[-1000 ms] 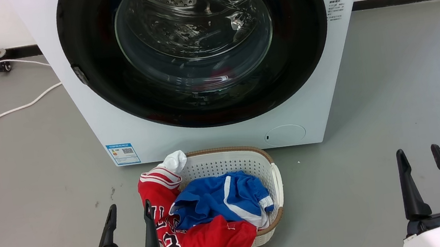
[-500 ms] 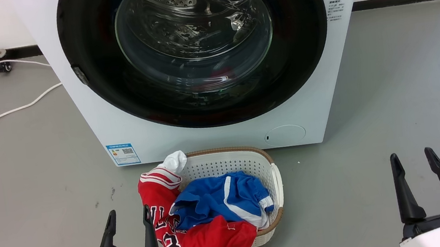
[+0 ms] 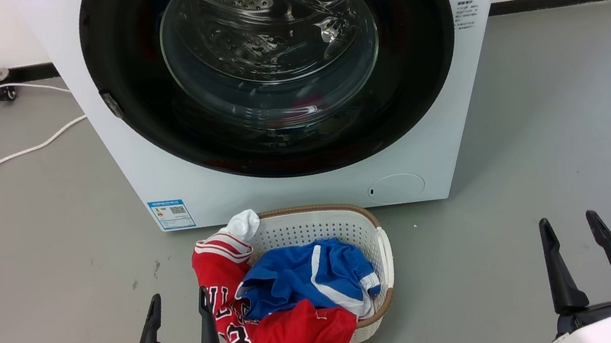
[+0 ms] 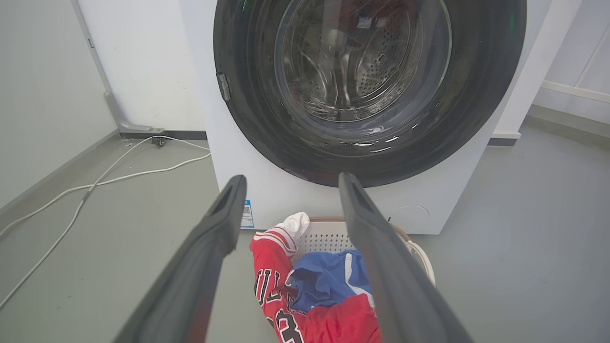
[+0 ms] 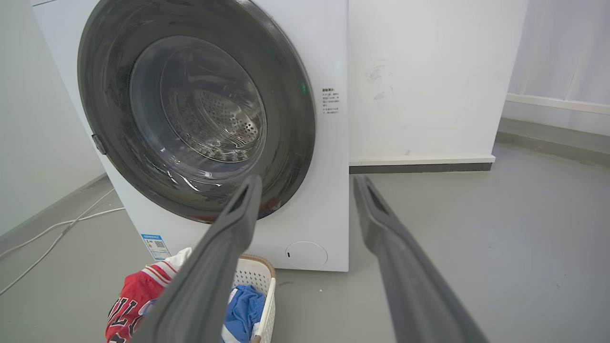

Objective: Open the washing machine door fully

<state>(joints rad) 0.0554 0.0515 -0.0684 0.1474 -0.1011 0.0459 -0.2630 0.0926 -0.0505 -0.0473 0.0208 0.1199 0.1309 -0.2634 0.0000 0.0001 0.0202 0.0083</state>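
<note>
**Door shut and far ahead; the left arm was nearer the rim tab**

You had both arms low at the near edge of the scene. The left gripper [image 3: 179,297] sat at the near left with its fingers parted and nothing between them. The right gripper [image 3: 567,219] sat at the near right, also parted and empty.

The washing machine door [image 3: 415,62] lay closed, flat against the front of the washing machine [image 3: 285,195]. It was far from both grippers and higher than their fingertips, which pointed roughly toward it. The door is round, so no long axis mattered here, only its rim.

A small grey tab [image 3: 111,104] sat on the door's left rim. From these views you could not tell whether it was a catch or part of the hinge. The left gripper was the nearer one to that tab, and the right gripper was nearer the bare right rim.

A white laundry basket [image 3: 384,244] stood between you and the machine, just in front of its base. A red jersey [image 3: 292,338] spilled over the basket's near-left side, close beside the left gripper's inner finger, and contact could not be judged.

By my reading, the reach had to go forward and up. The left arm's path ran close beside the jersey, while the right arm had open floor [image 3: 541,123] ahead of it.
</note>
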